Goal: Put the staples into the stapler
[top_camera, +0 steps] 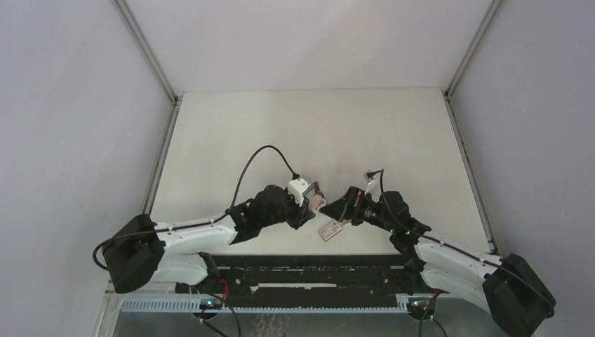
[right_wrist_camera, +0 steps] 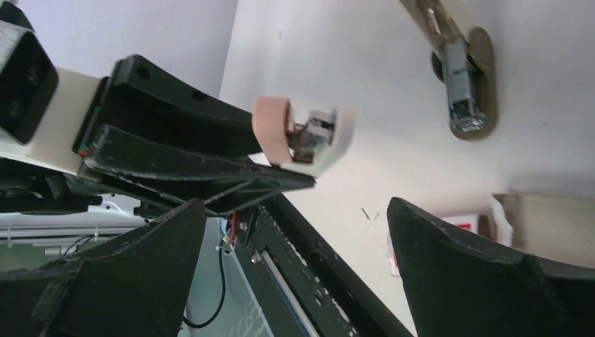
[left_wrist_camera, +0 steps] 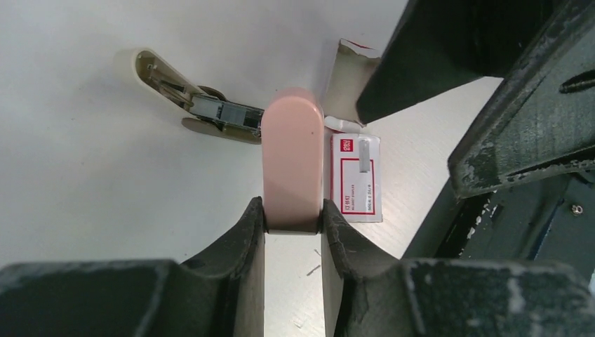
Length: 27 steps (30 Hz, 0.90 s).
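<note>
My left gripper (left_wrist_camera: 293, 225) is shut on a small pink-topped, white-bottomed stapler (left_wrist_camera: 292, 158), held clear of the table; it also shows as the pink stapler (right_wrist_camera: 303, 137) in the right wrist view. A second stapler (left_wrist_camera: 203, 107) lies open on the table ahead and to the left, its cream lid swung back and its grey metal magazine bare. A short silvery strip of staples (left_wrist_camera: 364, 154) rests on the white red-labelled box (left_wrist_camera: 356, 184). My right gripper (right_wrist_camera: 295, 267) stands wide open close by, over the box, with nothing between its fingers (left_wrist_camera: 516, 130).
A pale cardboard tray (left_wrist_camera: 345, 74) sits behind the box, partly hidden by a right finger. Loose single staples (left_wrist_camera: 312, 269) lie on the table under my left gripper. The box (top_camera: 331, 229) lies near the black rail (top_camera: 309, 270) at the table's front edge.
</note>
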### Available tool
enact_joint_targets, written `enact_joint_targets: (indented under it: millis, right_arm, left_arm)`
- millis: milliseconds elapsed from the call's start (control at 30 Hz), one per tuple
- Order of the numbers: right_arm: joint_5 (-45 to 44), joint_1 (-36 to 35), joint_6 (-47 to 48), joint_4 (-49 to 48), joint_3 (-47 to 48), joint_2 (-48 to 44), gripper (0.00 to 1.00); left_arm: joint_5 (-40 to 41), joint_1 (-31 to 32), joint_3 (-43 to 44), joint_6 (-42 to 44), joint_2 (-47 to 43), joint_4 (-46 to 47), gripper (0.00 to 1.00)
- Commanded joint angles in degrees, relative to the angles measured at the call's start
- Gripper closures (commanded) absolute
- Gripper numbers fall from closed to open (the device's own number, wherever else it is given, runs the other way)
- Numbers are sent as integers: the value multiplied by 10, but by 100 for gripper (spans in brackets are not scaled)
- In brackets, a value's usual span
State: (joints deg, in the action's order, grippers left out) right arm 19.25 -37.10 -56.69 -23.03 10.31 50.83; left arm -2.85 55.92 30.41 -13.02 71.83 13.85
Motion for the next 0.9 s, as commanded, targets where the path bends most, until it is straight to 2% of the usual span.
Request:
enact_joint_targets:
  millis: [0, 300, 433, 500, 533, 600, 667, 700, 867]
  right_arm:
    - [-42, -27, -9, -62, 44, 23, 0]
    - [-90, -43, -12, -14, 93, 73, 2]
    - [-90, -53, -11, 0, 117, 107, 11]
    - [-84, -56, -11, 6, 126, 123, 22]
    - [-84, -58, -13, 10, 129, 129, 31]
    - [-86, -60, -16, 15, 130, 136, 59]
    - [-91, -60, -17, 22, 130, 139, 95]
    - [-94, -59, -18, 25, 129, 139, 100]
    - [-103, -60, -14, 24, 130, 133, 100]
  left_arm:
    - [-32, 5, -11, -10, -28, 36, 100]
    - [-43, 17, -13, -6, -35, 39, 100]
    - [-39, 23, -12, -2, -35, 39, 100]
    - [-34, 25, -12, -2, -36, 40, 100]
    - [-31, 25, -13, -2, -36, 40, 100]
    - [-28, 25, -13, -2, -36, 40, 100]
    - [-24, 25, -13, -2, -35, 40, 100]
    - [-24, 25, -13, -3, -35, 39, 100]
    - [-24, 25, -12, -2, -33, 39, 100]
